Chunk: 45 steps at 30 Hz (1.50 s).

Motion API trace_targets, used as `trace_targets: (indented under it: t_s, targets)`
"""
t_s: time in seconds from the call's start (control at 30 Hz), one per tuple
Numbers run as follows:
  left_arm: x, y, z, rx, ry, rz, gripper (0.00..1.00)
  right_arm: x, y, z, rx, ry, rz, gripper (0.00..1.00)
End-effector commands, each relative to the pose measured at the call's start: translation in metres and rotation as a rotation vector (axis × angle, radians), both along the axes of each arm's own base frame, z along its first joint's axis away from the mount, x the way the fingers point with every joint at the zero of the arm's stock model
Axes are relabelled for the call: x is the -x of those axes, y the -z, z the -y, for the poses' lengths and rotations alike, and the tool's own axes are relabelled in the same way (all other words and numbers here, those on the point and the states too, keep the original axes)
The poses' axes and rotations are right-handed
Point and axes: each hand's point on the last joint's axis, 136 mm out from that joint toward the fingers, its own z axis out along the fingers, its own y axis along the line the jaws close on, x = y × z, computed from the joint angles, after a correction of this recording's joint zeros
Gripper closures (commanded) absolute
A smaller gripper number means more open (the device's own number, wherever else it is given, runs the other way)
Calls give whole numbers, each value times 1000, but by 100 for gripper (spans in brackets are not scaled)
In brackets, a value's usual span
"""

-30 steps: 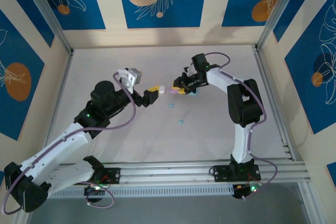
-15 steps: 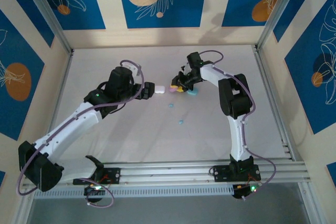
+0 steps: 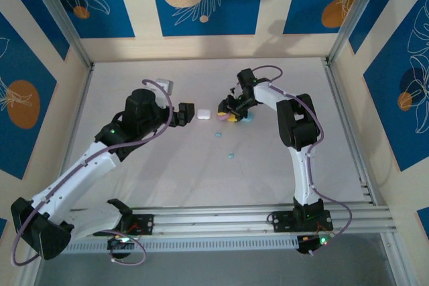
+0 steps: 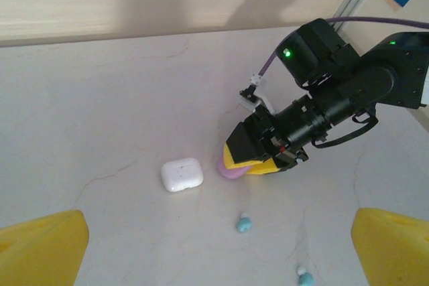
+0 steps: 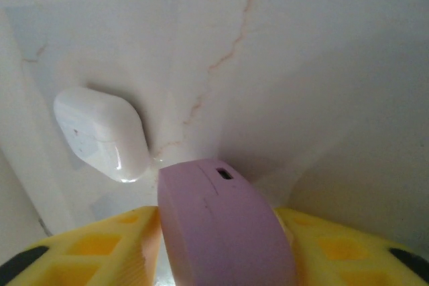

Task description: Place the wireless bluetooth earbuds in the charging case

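Note:
A closed pink charging case lies on the table between the yellow fingers of my right gripper. A thin sliver of light shows on the left side of it. From above, the right gripper sits low over the pink case. A closed white charging case lies just to its left. Two light blue earbuds lie loose nearer me. My left gripper hangs wide open and empty, short of the white case.
A light blue object lies just right of the right gripper, partly hidden by it. The blue earbuds sit in open tabletop between the arms. A metal frame and patterned walls enclose the table.
The left arm has swung and drawn its open gripper slightly back from the white case. The right gripper has come down over the pink case and its jaws have widened.

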Motion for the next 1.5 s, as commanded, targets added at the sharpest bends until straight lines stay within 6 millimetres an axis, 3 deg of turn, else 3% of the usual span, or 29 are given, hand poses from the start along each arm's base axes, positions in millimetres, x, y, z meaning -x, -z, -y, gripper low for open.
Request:
trace_targets:
  t_s: [0.0,0.1,0.23,0.37,0.6,0.77,1.0,1.2,1.47]
  targets:
    - [-2,-5,12,50,58,35,0,6,-26,7,47,-46,57,50]
    - [-3,8,27,54,120,-29,0,8,-40,13,67,-56,85,47]
    - [-10,42,46,46,153,-189,0,11,-60,24,94,-59,139,46]
    - [-11,64,67,106,194,-297,0,7,-75,53,172,-43,233,45]
    - [-11,78,81,147,214,-348,0,-5,-60,95,194,-40,244,45]
    - [-7,79,90,157,237,-359,0,-14,-44,97,161,-66,190,45]
    - [-6,78,87,149,228,-348,0,-23,-21,95,168,-111,147,44]
    - [-7,79,85,139,217,-346,0,-7,-12,85,137,-177,108,45]
    - [-8,79,88,130,229,-350,0,17,-17,83,197,-213,125,45]
